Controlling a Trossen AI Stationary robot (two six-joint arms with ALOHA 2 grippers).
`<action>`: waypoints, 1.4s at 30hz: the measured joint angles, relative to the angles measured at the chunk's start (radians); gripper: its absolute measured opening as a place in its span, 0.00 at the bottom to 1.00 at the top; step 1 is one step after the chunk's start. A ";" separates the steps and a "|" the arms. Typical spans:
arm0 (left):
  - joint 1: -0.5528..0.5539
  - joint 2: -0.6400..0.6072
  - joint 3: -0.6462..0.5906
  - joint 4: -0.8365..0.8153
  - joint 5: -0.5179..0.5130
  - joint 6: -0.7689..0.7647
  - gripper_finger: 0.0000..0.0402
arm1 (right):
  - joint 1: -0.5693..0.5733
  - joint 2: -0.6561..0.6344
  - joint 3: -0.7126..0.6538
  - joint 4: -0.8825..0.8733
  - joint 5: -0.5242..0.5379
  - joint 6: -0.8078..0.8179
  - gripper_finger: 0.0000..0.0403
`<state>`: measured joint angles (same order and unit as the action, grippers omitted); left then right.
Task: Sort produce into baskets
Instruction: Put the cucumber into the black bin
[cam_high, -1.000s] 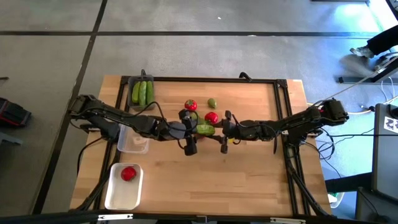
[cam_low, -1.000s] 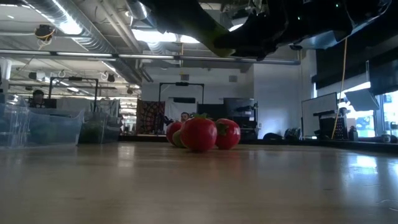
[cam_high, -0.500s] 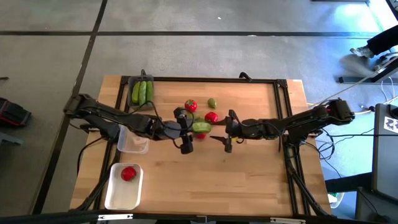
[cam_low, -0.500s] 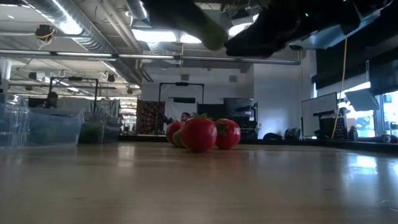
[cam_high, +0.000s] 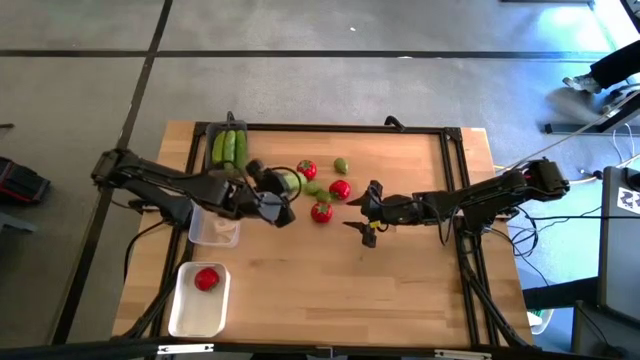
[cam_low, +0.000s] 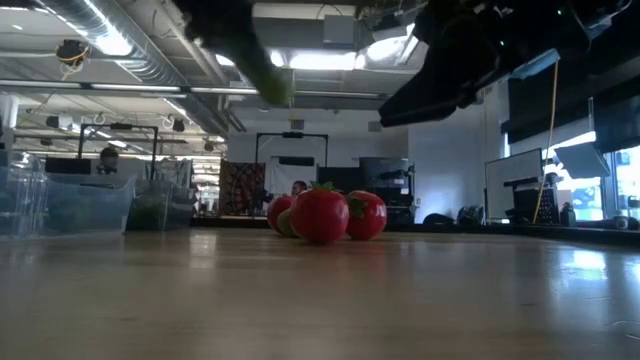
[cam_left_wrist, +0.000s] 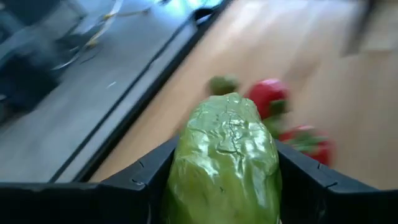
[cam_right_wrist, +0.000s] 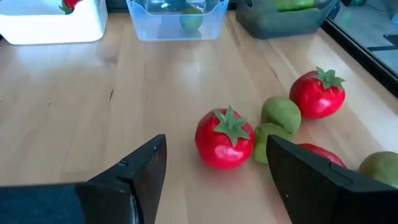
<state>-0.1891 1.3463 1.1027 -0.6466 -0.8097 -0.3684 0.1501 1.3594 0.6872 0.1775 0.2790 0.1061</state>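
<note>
My left gripper (cam_high: 283, 192) is shut on a light-green cucumber (cam_left_wrist: 227, 158), high above the table just right of the dark grey basket (cam_high: 212, 135), which holds three cucumbers (cam_high: 228, 148). The held cucumber also shows in the low view (cam_low: 262, 65). My right gripper (cam_high: 365, 215) is open and empty, right of the loose produce. On the wood lie three tomatoes (cam_high: 307, 170) (cam_high: 340, 189) (cam_high: 321, 211) and green fruits (cam_high: 341, 165) (cam_high: 315, 190). In the right wrist view the nearest tomato (cam_right_wrist: 224, 138) stands ahead of the open fingers. My left gripper pinches the cucumber's two sides (cam_left_wrist: 186, 168) between its two fingers (cam_left_wrist: 146, 183). The cucumber's rounded end sticks out forward past the fingers. It is lifted clear of the table and slants downward in the low view.
The clear basket (cam_high: 213, 228) holds a green fruit (cam_right_wrist: 190, 20) and stands under my left arm. The white basket (cam_high: 185, 310) with one tomato (cam_high: 207, 279) stands at the near left. A black frame (cam_high: 340, 127) runs along the table's far and right edges.
My left gripper has carried the cucumber from beside my right gripper toward the table's left and far edge, toward the dark grey basket, holding it clear of the table. A tomato that it stood over now shows.
</note>
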 joint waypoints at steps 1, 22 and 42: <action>0.007 -0.004 0.000 -0.039 -0.024 -0.032 0.52 | 0.000 0.000 0.000 0.000 0.000 0.000 0.64; 0.333 0.001 0.000 -0.419 -0.107 -0.429 0.52 | 0.000 0.000 0.000 0.003 0.001 0.002 0.64; 0.561 0.057 -0.190 -0.327 -0.063 -0.390 0.52 | 0.000 0.000 0.000 -0.011 0.001 -0.001 0.64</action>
<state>0.3720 1.4033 0.9129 -0.9737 -0.8725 -0.7585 0.1501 1.3594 0.6872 0.1667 0.2805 0.1053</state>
